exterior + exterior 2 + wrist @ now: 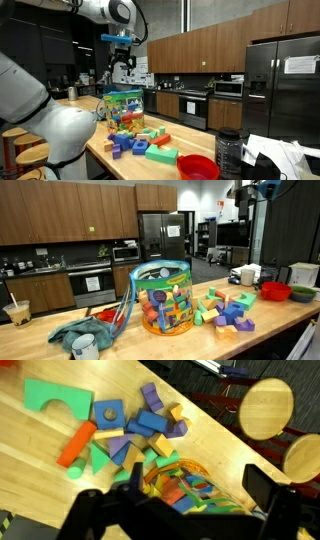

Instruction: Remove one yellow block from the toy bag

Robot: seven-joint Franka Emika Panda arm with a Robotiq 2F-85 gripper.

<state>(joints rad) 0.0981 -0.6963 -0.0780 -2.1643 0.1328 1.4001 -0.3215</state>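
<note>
toy bag point(165, 298): upright on wooden counter point(285, 315), loose blocks point(228, 310) beside it
gripper point(122, 68): above toy bag, jaws spread wide, empty
yellow block: inside toy bag, can't single out
band print point(165, 273): too small to read

Loose blocks point(225, 310) are clustered beside the toy bag on the wooden counter point(200, 345), with a red bowl point(275, 291) at their 2 o'clock in an exterior view. A crumpled teal cloth point(80, 330) and a white mug point(85, 347) sit at 8 o'clock in that frame. In the wrist view there's a green arch point(55, 398) at 10 o'clock, an orange block point(75, 447) at its 5 o'clock, and round stools point(265, 407) at 2 o'clock.
</note>
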